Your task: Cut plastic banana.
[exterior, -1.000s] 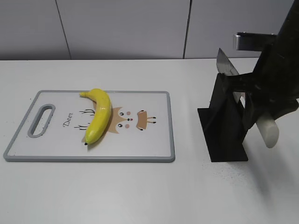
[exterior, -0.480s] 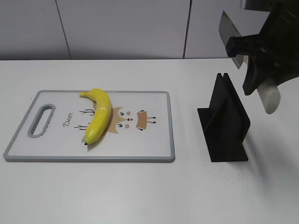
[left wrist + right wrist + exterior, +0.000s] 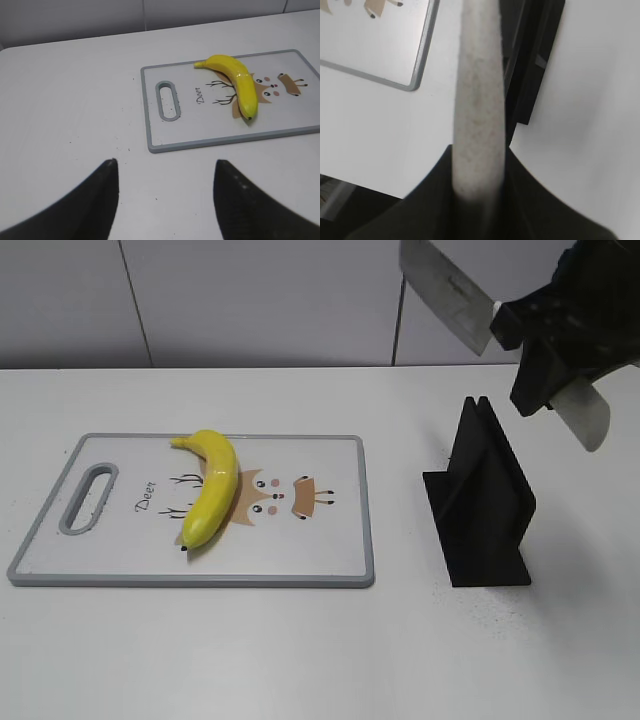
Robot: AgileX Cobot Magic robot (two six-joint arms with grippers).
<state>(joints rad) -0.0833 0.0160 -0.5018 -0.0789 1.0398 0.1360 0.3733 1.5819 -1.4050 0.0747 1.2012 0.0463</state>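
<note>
overhead, the right gripper (image 3: 545,340) was clamped on a knife (image 3: 450,292), its pale grey handle (image 3: 479,100) pinched between the dark fingers, as the right wrist view showed. the broad blade pointed up and to the left, high above the table (image 3: 300,650) and well clear of the black knife stand (image 3: 483,502) beneath it. the stand's slot was open at the top, with nothing in it.

the plastic banana (image 3: 210,487) lay whole on the cutting board (image 3: 340,560), near the board's middle, its stem end near the far edge and its other tip pointing toward the near edge. it partly covered the printed deer drawing. the board's grey rim ran all round, with a handle slot (image 3: 88,497) at its left end. bare table separated the board's right edge from the stand.

the left gripper (image 3: 165,200) hovered over open table on the near-left side of the board, its two dark fingers (image 3: 95,200) spread wide apart and holding nothing. the board's left edge lay ahead of it, well apart.
</note>
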